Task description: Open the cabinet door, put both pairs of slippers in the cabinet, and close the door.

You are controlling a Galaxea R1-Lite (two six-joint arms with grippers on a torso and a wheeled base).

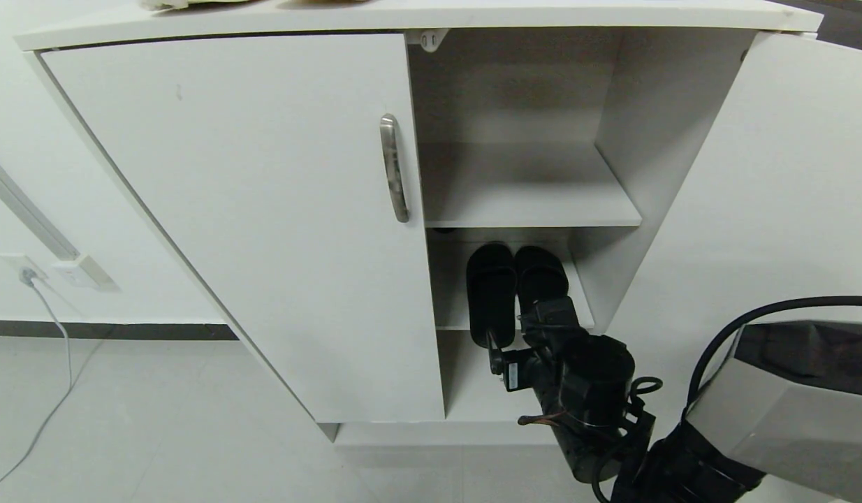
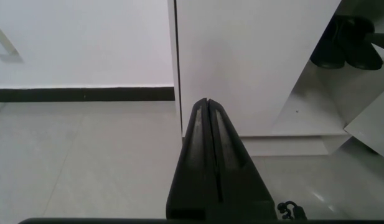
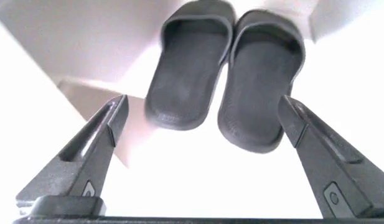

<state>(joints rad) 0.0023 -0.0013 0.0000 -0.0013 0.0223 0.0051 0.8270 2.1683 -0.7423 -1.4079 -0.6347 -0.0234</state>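
A pair of black slippers point(image 1: 515, 286) lies side by side on the middle shelf of the white cabinet point(image 1: 612, 126), heels outward; the left one's heel overhangs the shelf edge. My right gripper point(image 1: 539, 314) is just in front of the heels. In the right wrist view the right gripper point(image 3: 203, 102) stands open, its fingers wide of the black slippers point(image 3: 223, 74) and not touching them. The right-hand door point(image 1: 773, 209) is swung open. My left gripper point(image 2: 207, 102) is shut on nothing, low over the floor before the closed left-hand door point(image 2: 254, 56).
The left-hand door point(image 1: 263, 209) carries a metal handle point(image 1: 395, 168). The upper shelf point(image 1: 522, 188) is bare. Pale objects point(image 1: 165, 3) lie on the cabinet top, cut by the frame edge. A wall socket with a cable point(image 1: 26, 274) sits at the left.
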